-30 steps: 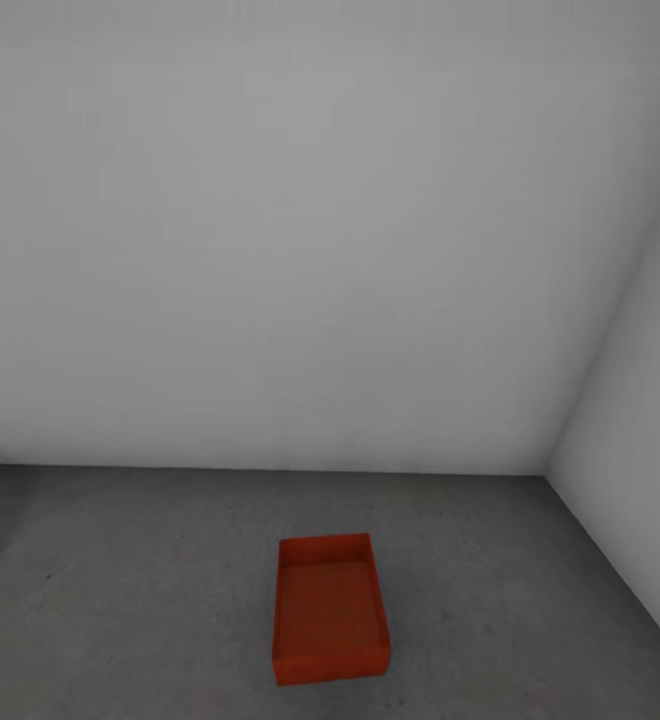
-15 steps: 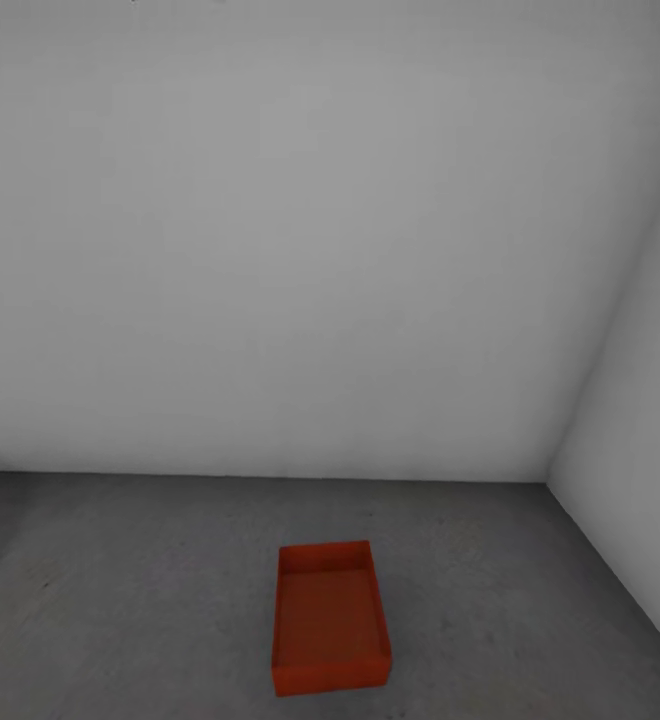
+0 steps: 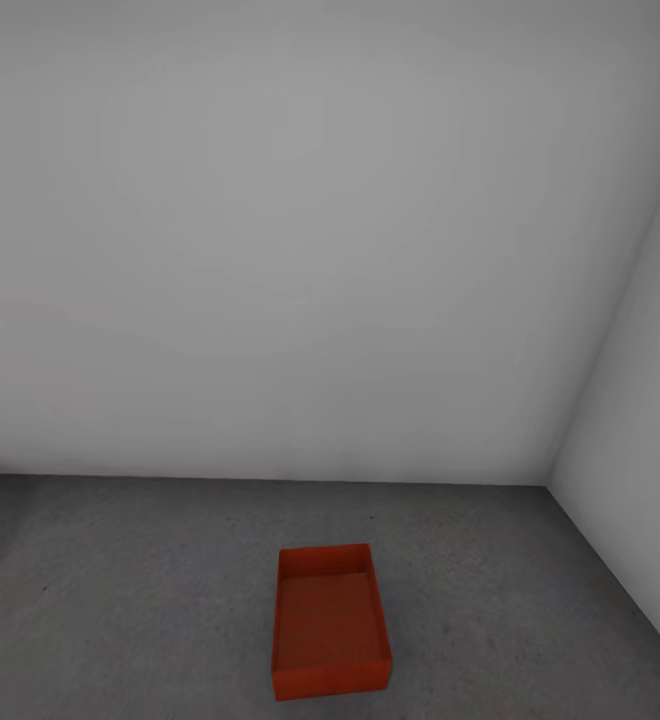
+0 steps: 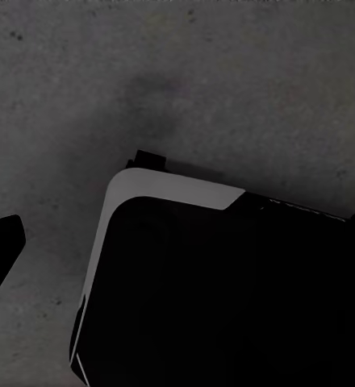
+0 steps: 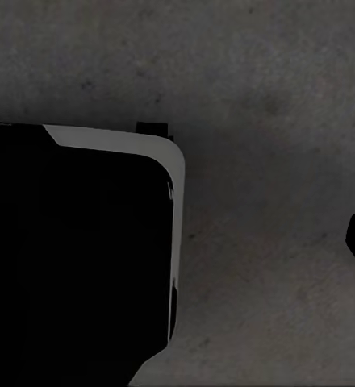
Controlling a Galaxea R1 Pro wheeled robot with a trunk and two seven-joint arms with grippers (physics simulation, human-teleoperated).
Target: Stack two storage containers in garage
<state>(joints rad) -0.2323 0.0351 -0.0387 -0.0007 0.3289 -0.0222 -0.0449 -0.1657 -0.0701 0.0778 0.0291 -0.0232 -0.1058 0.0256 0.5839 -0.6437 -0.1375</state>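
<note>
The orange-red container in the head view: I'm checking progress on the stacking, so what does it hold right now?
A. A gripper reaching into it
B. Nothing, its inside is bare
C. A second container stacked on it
B: the container sits open-topped on the grey floor with only its bare orange-red bottom showing.

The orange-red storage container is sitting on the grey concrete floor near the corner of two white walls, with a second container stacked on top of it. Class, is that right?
Not quite. The head view shows one storage container alone on the floor, open side up and empty; nothing is stacked on it. The rest holds: it sits near the corner of two white walls.
</note>
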